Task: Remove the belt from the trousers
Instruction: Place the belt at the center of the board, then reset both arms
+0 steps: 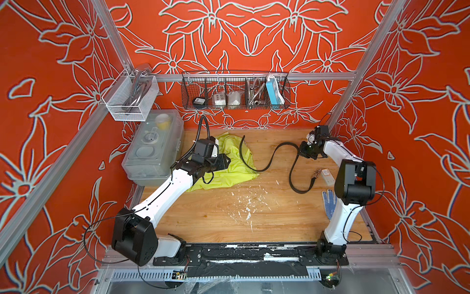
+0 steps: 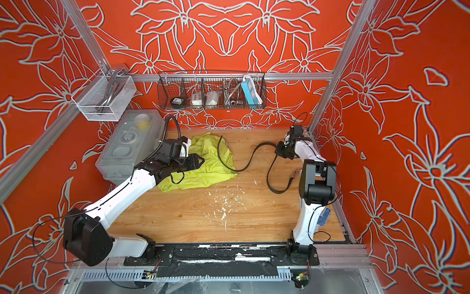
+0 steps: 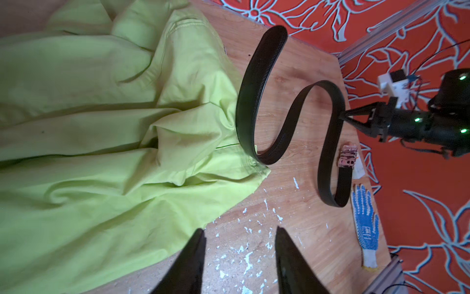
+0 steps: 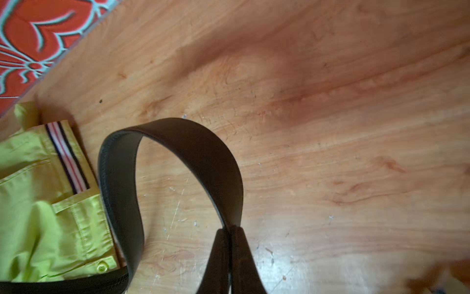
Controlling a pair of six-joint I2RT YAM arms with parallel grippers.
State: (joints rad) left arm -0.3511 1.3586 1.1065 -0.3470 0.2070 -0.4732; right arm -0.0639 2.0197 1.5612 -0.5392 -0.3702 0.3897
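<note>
Belt (image 3: 246, 101) pinched by right gripper (image 3: 343, 116) (trousers (image 3: 101, 127) alongside).

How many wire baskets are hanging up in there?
2. A white mesh basket hangs at the far corner on the robot's left. A longer black wire basket hangs at the back, near the middle. No other shows, though more could hang outside the views.

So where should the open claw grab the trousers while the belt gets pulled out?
Probably the waistband corner of the trousers, beside the belt. The left claw should come straight down: the cloth lies flat there, and the stitched edge looks firm enough to pinch.
</note>
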